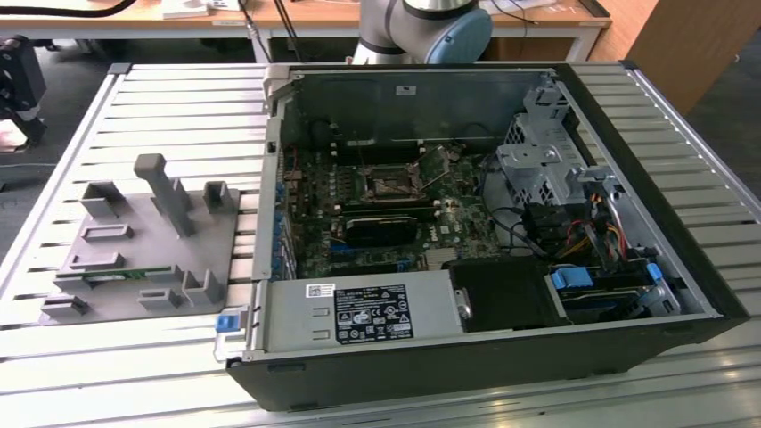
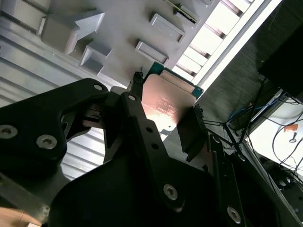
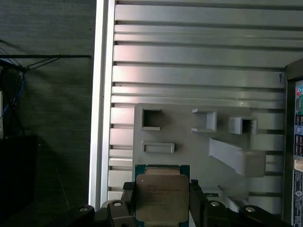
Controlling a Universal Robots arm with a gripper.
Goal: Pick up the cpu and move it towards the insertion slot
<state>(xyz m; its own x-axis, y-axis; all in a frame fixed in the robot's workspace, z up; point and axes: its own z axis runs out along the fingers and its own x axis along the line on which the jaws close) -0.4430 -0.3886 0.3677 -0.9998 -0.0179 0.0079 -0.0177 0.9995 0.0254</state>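
cpu (image 3: pixel 161 197) sits clamped in the pincer (image 3: pixel 161 204), its two dark fingers (image 3: pixel 195 200) pressed against opposite side edges of the chip, so the pincer is clenched on it. in both wrist views the chip's silvery metal lid faces the camera, with a green rim showing at the edge away from the pincer body. in the second wrist view the cpu (image 2: pixel 166 103) catches a pinkish sheen between the black finger links

the chip hangs in the air over the grey fixture plate (image 3: pixel 189 142), above the plate's side nearest the pale rail along the table edge (image 3: pixel 100 94). the plate lies flat on the slatted metal table (image 3: pixel 189 47) and carries several raised square and oblong holders and one taller slanted block (image 3: pixel 236 158)

in the exterior view the same fixture plate (image 1: pixel 125 227) lies toward the table's edge on the exterior view's left, with a narrow green circuit strip (image 1: pixel 113 276) in one of its holders. just beside it stands an open computer case (image 1: pixel 500 379), on its side with the motherboard facing up. the insertion slot (image 1: pixel 390 185) is on that motherboard, a square socket with a dark centre in a metal frame, well apart from the fixture plate. a power supply (image 1: pixel 356 314) fills the case's near corner
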